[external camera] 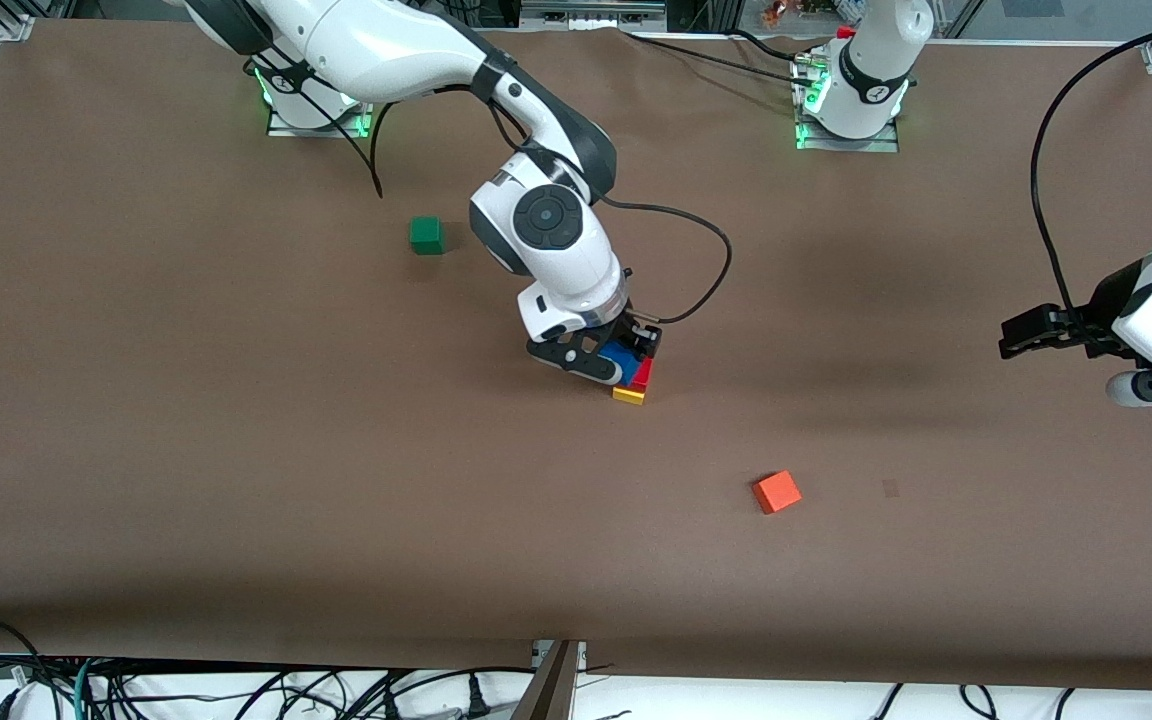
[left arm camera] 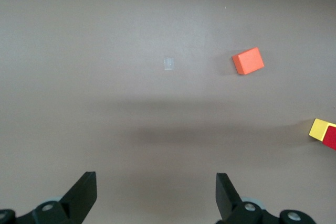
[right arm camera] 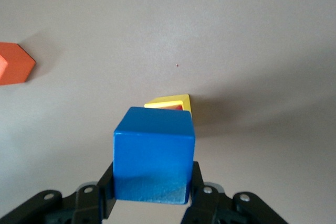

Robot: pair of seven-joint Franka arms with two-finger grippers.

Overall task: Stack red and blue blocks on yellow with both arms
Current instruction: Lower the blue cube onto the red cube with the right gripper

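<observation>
You'll find no readable text, no labels, no brand names, no numbers, no signs on anything here, nothing legible on either arm, the cubes or the table

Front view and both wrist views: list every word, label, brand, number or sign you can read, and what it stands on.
None can be read.
Blue block, held in the right pincer over the red block and yellow block: plain faces.
Orange cube and green cube: plain.
Left pincer, open over bare table: no marking.
Round marks on the arm bases: too small to read.
</observation>
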